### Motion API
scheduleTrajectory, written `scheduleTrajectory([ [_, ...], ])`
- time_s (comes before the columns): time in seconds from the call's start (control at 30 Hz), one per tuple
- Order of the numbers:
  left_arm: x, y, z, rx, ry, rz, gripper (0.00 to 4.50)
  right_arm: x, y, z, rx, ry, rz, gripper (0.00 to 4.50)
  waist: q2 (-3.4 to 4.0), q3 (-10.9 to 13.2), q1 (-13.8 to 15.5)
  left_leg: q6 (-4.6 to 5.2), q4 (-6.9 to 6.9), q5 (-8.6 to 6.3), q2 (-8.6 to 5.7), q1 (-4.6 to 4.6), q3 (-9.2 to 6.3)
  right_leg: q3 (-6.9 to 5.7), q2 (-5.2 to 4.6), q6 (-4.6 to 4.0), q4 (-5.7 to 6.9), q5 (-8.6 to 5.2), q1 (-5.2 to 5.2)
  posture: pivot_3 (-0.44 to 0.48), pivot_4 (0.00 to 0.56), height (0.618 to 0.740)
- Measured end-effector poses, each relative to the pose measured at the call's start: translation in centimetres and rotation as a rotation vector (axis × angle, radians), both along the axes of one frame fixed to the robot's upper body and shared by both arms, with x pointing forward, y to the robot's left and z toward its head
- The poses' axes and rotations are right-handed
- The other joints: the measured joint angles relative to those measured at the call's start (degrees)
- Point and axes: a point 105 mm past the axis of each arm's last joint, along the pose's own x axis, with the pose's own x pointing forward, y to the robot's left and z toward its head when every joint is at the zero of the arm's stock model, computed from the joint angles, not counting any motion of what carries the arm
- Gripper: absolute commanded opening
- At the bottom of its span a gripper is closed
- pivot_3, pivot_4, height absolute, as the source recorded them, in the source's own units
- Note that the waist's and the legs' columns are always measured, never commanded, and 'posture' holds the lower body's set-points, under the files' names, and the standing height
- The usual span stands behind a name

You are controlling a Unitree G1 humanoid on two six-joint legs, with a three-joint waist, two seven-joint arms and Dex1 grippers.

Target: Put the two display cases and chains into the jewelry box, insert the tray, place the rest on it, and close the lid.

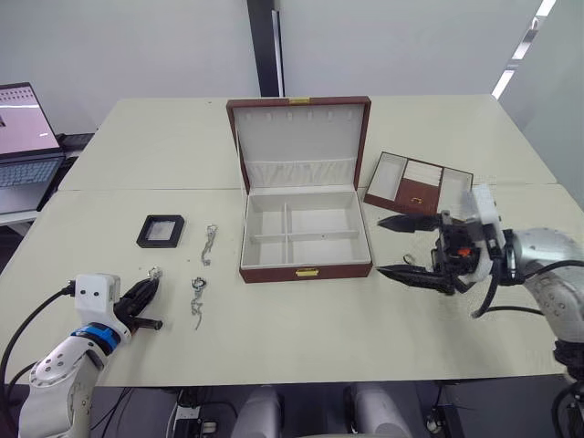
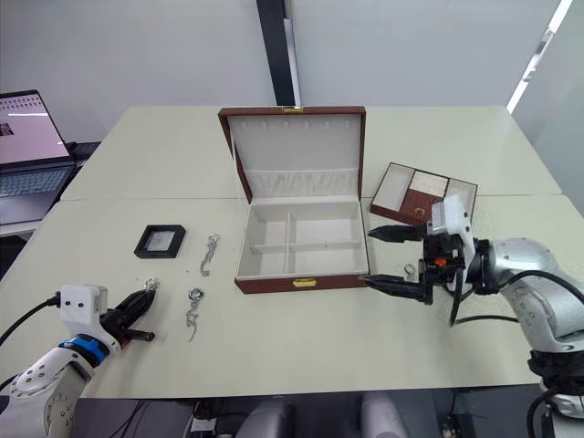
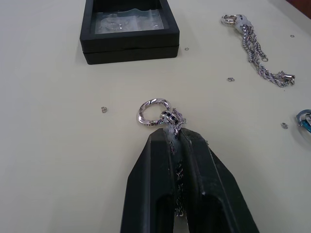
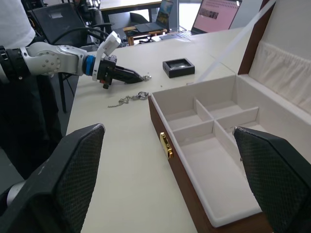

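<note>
While the box [image 1: 306, 239] sits mid-table with its lid [image 1: 298, 137] raised upright at the back, bare tabletop [image 1: 301, 328] lies in front of it, running to the near edge. The tray [image 1: 419, 183] lies askew just right of the box, behind the right gripper [image 1: 407, 247], and well in from the right edge. The right gripper hangs close to the box's right front corner, its two fingers spread wide and empty, one above the other.

At the near left, the left gripper [image 3: 176, 145] is low on the table, fingers pinched narrow on a chain [image 3: 160, 112], whose silver ring sticks out past the tips. This chain lies not far from the table's front-left edge.

A display case [image 1: 161, 231], black-framed with a clear window, sits flat behind that gripper, apart from it and left of the box. Between case and box lies a second chain [image 1: 210, 244], thin and stretched out; a third chain [image 1: 197, 301] with a ring clasp lies nearer the front, just right of the left gripper.

The box is reddish-brown with a gold clasp [image 1: 307, 271]; its cream compartments are empty.

A laptop [image 1: 25, 146] stands on a desk beyond the left edge.
</note>
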Motion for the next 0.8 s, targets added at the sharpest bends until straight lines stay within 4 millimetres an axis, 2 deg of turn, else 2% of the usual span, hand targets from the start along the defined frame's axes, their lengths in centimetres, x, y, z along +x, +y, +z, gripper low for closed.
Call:
scheduleTrajectory([
  [0.2, 0.3, -0.2, 0.3, -0.029, -0.002, -0.011, 0.0, 0.4, -0.2, -0.4, -0.001, -0.012, -0.02, 4.5, -0.02, 0.01, -0.01, 0.0, -0.01, 0.0, -0.01, -0.01, -0.02, -0.02, 0.02, 0.0, -0.01, 0.0, 0.0, 0.0, 0.15, 0.74],
  [0.3, 0.6, -0.7, 1.1, -0.046, -0.022, -0.039, 0.0, 0.5, -0.1, -0.1, -0.001, -0.023, -0.016, 4.5, -0.08, 0.04, -0.03, 0.0, -0.01, 0.0, 0.0, -0.01, -0.03, -0.02, 0.03, 0.0, -0.01, 0.0, 0.0, 0.0, 0.15, 0.74],
  [0.47, 1.7, -2.6, 4.0, -0.043, -0.099, -0.106, 0.0, 0.6, 0.1, 0.4, -0.001, -0.042, -0.013, 4.5, -0.11, 0.06, -0.01, -0.01, 0.0, 0.0, 0.0, -0.03, -0.05, -0.03, 0.05, 0.0, -0.01, 0.0, 0.0, 0.0, 0.15, 0.74],
  [0.8, 4.1, -9.2, 11.1, -0.048, -0.253, -0.301, 0.0, 0.9, -0.1, 0.9, 0.001, -0.057, -0.022, 4.5, -0.12, 0.07, -0.03, -0.01, 0.0, 0.0, -0.02, -0.03, -0.03, -0.01, 0.1, 0.0, -0.01, 0.0, 0.0, 0.0, 0.15, 0.74],
])
